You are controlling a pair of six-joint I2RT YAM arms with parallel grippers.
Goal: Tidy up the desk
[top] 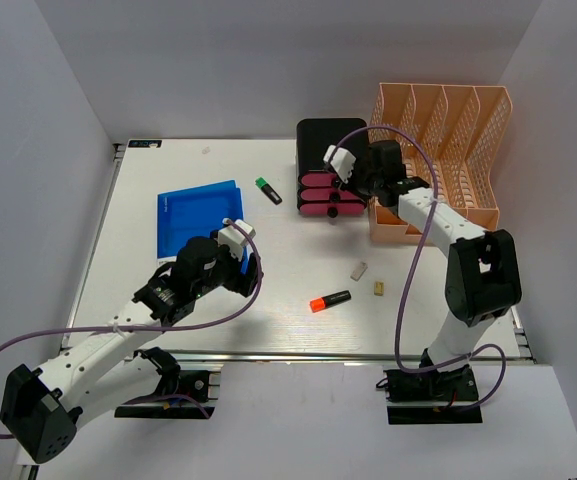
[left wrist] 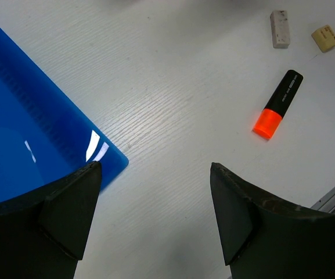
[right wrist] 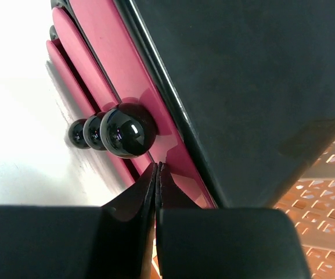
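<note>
The white desk [top: 148, 180] holds a blue folder [top: 196, 216] at the left. My left gripper [top: 251, 268] hovers at the folder's near right corner, open and empty. In the left wrist view it [left wrist: 155, 171] spans bare desk [left wrist: 184, 70], with the folder's corner [left wrist: 22, 133] by the left finger. My right gripper [top: 351, 192] is shut at the front of a black drawer unit [top: 326, 140] with pink drawers [top: 320, 195]. In the right wrist view its closed tips [right wrist: 157, 167] touch a pink drawer front [right wrist: 106, 52] just below a black knob [right wrist: 125, 131], with nothing between them.
A peach lattice file rack [top: 443, 150] stands right of the drawer unit. A green highlighter [top: 268, 190] lies right of the folder. An orange highlighter [top: 330, 300], a grey eraser [top: 359, 270] and a tan eraser [top: 379, 288] lie mid-desk. A metal rail [top: 298, 355] runs along the near edge.
</note>
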